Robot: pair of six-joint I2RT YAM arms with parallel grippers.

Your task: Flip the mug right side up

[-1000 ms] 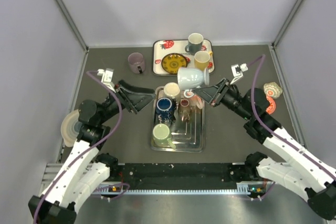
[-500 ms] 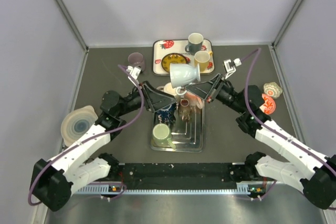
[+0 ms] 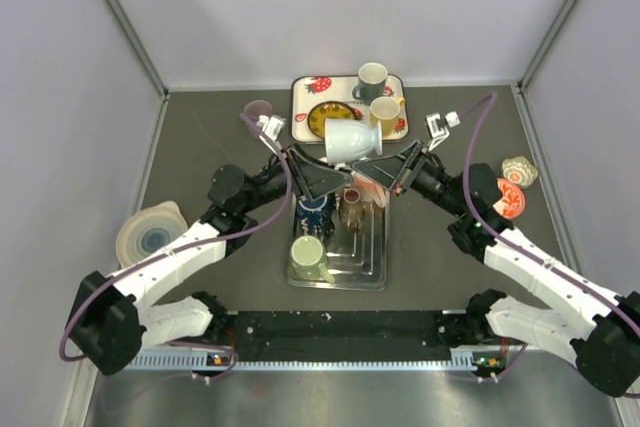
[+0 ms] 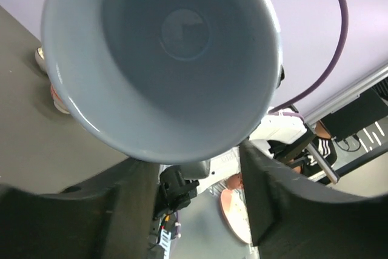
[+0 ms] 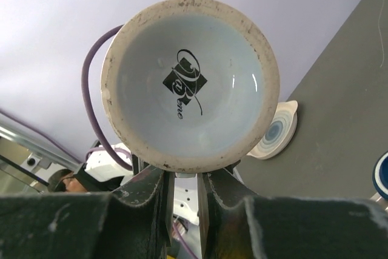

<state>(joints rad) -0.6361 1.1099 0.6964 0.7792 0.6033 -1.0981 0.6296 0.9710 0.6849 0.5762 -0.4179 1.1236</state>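
The white mug (image 3: 352,140) hangs in the air over the metal tray, lying on its side with its mouth toward the left. My right gripper (image 3: 378,169) is shut on its handle from below; in the right wrist view the mug's stamped base (image 5: 189,83) fills the frame above the right gripper (image 5: 185,177). My left gripper (image 3: 335,175) sits at the mug's mouth. In the left wrist view the mug's hollow inside (image 4: 163,59) faces the camera, and the left gripper (image 4: 194,162) stands open, its dark fingers (image 4: 279,198) flanking the lower rim.
A metal tray (image 3: 340,282) under the mug holds a blue mug (image 3: 314,202), a green mug (image 3: 308,255) and a brown cup (image 3: 350,209). A strawberry tray (image 3: 305,97) behind carries a grey mug (image 3: 371,79) and a yellow mug (image 3: 385,112). A striped bowl (image 3: 148,237) lies left, an orange dish (image 3: 510,197) right.
My left arm has swung right, up to the mug's mouth, and its jaws have narrowed. The right gripper has carried the mug slightly left and back.
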